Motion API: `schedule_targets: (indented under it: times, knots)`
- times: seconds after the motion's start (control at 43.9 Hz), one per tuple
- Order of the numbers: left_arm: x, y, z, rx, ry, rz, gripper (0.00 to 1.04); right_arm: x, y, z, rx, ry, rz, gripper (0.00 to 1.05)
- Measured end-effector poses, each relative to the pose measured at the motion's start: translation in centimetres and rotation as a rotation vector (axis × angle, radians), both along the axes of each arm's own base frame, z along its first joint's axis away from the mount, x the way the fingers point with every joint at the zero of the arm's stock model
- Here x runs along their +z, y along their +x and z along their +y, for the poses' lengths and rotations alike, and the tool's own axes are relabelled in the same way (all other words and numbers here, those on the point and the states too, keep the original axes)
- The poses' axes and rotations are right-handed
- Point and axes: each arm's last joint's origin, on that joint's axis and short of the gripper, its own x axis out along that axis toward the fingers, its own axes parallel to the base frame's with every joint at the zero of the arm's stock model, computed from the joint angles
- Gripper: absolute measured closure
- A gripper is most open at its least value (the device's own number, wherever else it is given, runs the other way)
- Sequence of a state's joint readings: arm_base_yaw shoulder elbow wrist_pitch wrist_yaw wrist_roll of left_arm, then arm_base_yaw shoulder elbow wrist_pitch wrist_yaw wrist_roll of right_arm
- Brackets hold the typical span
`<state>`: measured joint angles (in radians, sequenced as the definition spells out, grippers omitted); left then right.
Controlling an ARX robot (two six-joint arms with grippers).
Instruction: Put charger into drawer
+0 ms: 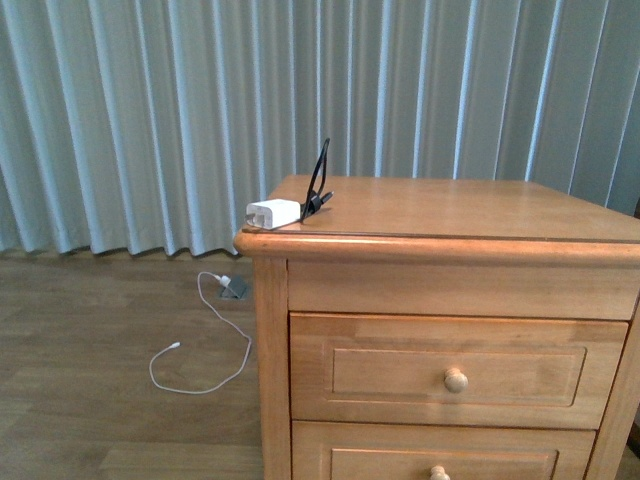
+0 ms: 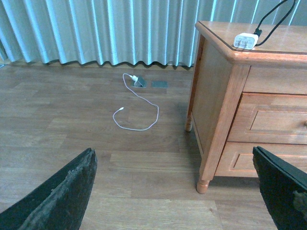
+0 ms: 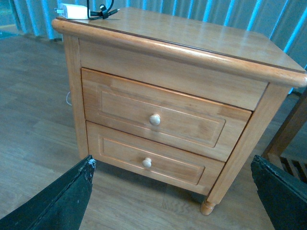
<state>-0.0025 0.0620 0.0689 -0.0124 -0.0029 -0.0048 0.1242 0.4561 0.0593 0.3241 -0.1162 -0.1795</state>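
The white charger (image 1: 273, 213) lies on the cabinet's top at its front left corner, its black looped cord (image 1: 318, 185) rising beside it; it also shows in the left wrist view, charger (image 2: 245, 40), and the right wrist view, charger (image 3: 73, 11). The upper drawer (image 1: 455, 368) is closed, with a round wooden knob (image 1: 456, 379); in the right wrist view the drawer (image 3: 158, 113) sits above a similar lower one. My left gripper (image 2: 177, 191) hangs open over the floor, left of the cabinet. My right gripper (image 3: 172, 191) is open, in front of the cabinet, low down. Neither holds anything.
A thin white cable (image 1: 200, 350) lies looped on the wood floor left of the cabinet, near a floor socket (image 2: 159, 84). Pleated curtains (image 1: 150, 110) hang behind. The lower drawer (image 3: 148, 160) is closed. A wooden frame (image 3: 288, 139) stands beside the cabinet's right side.
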Motion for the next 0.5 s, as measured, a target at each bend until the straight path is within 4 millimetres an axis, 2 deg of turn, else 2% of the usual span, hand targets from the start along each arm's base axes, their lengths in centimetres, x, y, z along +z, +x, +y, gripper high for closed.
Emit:
schedule_targets:
  times: [0.114, 0.25, 0.387, 0.501]
  knots:
    - [0.0, 0.0, 0.0, 0.0, 0.0, 0.0, 0.06, 1.2, 3.5, 2.1, 0.018, -0.045, 0.005, 0.08]
    - [0.0, 0.0, 0.0, 0.0, 0.0, 0.0, 0.06, 0.8, 7.8, 4.2, 0.016, -0.061, 0.034, 0.08]
    - [0.0, 0.0, 0.0, 0.0, 0.0, 0.0, 0.06, -1.7, 13.5, 6.6, 0.011, -0.079, 0.085, 0.08]
    - [0.0, 0.0, 0.0, 0.0, 0.0, 0.0, 0.06, -3.7, 16.4, 7.9, 0.007, -0.089, 0.104, 0.08]
